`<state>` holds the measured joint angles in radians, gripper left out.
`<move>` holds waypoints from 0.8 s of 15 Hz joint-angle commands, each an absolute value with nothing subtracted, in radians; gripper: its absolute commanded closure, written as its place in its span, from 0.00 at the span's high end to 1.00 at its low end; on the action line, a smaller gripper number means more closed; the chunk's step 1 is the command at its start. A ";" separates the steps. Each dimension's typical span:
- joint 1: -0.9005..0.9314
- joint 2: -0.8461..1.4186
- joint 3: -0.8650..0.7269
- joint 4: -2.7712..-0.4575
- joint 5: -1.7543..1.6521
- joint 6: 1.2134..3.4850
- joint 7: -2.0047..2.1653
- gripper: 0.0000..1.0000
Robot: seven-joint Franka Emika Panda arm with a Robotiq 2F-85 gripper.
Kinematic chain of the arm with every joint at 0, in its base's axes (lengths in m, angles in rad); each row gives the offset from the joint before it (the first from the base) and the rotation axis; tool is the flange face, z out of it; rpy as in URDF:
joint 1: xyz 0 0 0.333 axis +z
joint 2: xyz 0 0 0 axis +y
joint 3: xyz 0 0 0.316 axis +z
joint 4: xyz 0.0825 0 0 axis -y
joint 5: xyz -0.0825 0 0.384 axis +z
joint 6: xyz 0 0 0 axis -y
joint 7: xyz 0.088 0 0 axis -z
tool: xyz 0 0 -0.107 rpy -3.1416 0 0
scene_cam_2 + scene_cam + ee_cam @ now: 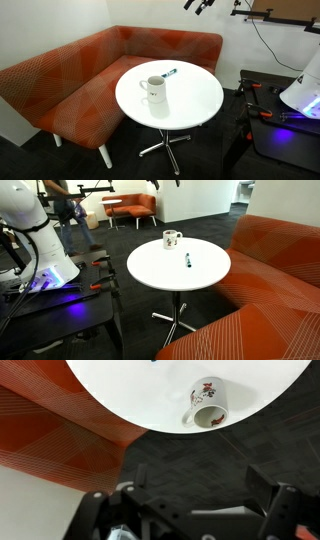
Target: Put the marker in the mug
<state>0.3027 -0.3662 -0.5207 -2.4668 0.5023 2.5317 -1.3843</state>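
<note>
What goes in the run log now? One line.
marker: flat on table, outside mug | mug: upright | jaws: open, empty, high above table

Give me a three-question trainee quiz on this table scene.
1. True or false: the marker is already inside the mug.
2. Where does the marker lie? A) on the orange sofa B) on the round white table, apart from the mug C) on the floor
3. Fill in: in the wrist view, the open gripper above the table holds ____.

Key: 1 false; 2 B; 3 nothing.
</note>
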 commanded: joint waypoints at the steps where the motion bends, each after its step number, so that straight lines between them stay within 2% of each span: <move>1: 0.260 -0.258 -0.494 -2.356 0.559 2.418 -1.535 1.00; 10: 0.022 -0.025 -0.278 -2.201 0.324 2.425 -1.494 1.00; 12: -0.009 -0.054 -0.245 -2.237 0.340 2.421 -1.510 1.00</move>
<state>0.0468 -0.0528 -0.3013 -2.2372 0.3361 2.4237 -1.5091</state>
